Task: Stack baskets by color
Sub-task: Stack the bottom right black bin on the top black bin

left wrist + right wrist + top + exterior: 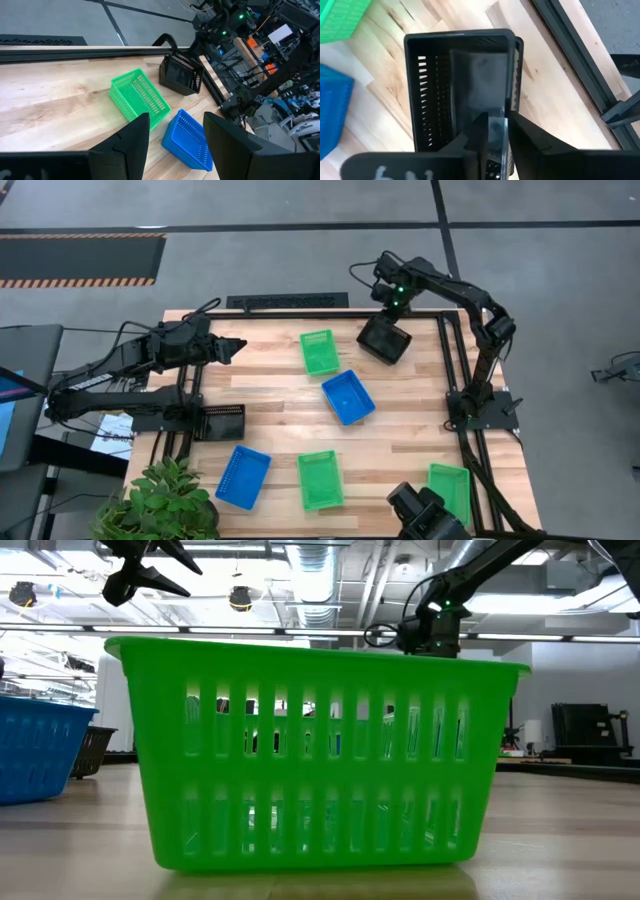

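1. A black basket (385, 340) sits at the far right corner of the bench (270, 415), tilted, directly under the right end effector (392, 308); the right wrist view suggests two black shells nested, though I cannot be sure.
2. The right end effector's fingers straddle the right-hand long wall of that basket with a narrow gap; whether they grip it or have let go, I cannot tell.
3. The basket's long axis runs away from the right end effector, along its reach.
4. A second black basket (220, 422) lies by the left edge, nearer the left arm.
5. The left end effector (232, 348) hovers partly open and empty near the far left.
6. Green baskets (320, 352), (320, 480), (450, 488) and blue ones (348, 397), (243, 477) lie apart, all empty.
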Robot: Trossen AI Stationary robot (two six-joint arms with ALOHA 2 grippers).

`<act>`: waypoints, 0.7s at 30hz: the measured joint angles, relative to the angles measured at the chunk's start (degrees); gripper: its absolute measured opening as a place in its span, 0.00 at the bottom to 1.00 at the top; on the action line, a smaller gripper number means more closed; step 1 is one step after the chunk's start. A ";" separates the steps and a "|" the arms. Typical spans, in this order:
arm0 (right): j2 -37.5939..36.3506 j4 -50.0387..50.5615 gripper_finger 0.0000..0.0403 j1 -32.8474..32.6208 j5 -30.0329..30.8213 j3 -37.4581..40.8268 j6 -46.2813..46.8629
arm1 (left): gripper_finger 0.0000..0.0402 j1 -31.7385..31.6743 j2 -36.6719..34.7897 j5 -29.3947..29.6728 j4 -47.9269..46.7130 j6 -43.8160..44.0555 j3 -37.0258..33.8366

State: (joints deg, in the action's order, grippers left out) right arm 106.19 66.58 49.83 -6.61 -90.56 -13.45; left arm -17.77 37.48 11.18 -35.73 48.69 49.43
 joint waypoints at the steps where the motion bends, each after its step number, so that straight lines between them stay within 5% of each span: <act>1: 0.00 -0.21 0.25 0.02 0.03 0.00 0.07 | 0.43 0.01 -0.01 0.00 0.00 0.00 0.00; 21: 0.00 -0.83 0.25 2.07 2.11 -0.02 0.63 | 0.43 0.01 0.01 0.15 0.00 0.59 0.00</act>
State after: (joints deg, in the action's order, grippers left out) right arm 106.19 65.76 51.90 -4.49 -90.59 -12.82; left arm -17.76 37.49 11.33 -35.73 49.27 49.43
